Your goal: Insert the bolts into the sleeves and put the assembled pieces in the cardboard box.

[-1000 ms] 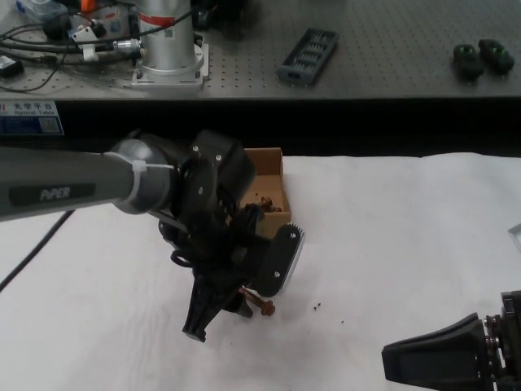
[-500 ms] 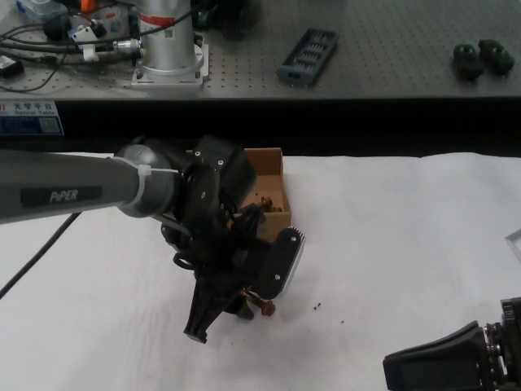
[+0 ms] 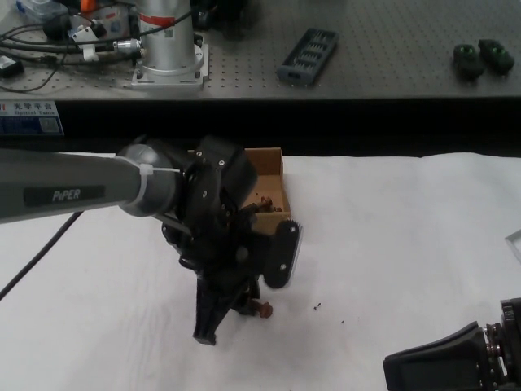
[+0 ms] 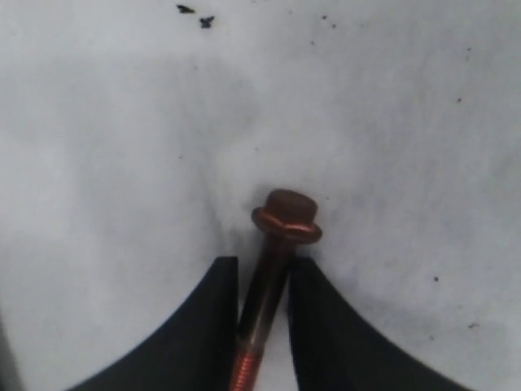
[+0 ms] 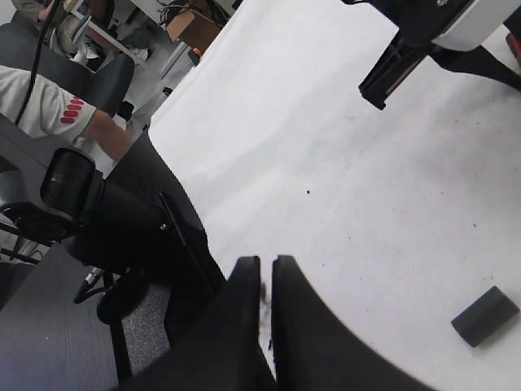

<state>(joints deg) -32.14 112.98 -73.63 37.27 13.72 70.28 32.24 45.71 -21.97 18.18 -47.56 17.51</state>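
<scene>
Bolt [image 4: 264, 285] on white cloth [image 3: 391, 244] near cardboard box [image 3: 267, 155], shank between left gripper's fingers — we judge it not yet gripped. Next: left gripper opens. Right gripper [image 5: 262, 269] closed, empty.

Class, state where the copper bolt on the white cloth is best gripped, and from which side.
Grip the bolt on its bare shank just behind the flanged head, from above, straddling it: it lies flat, and the flange should stop slipping.
</scene>
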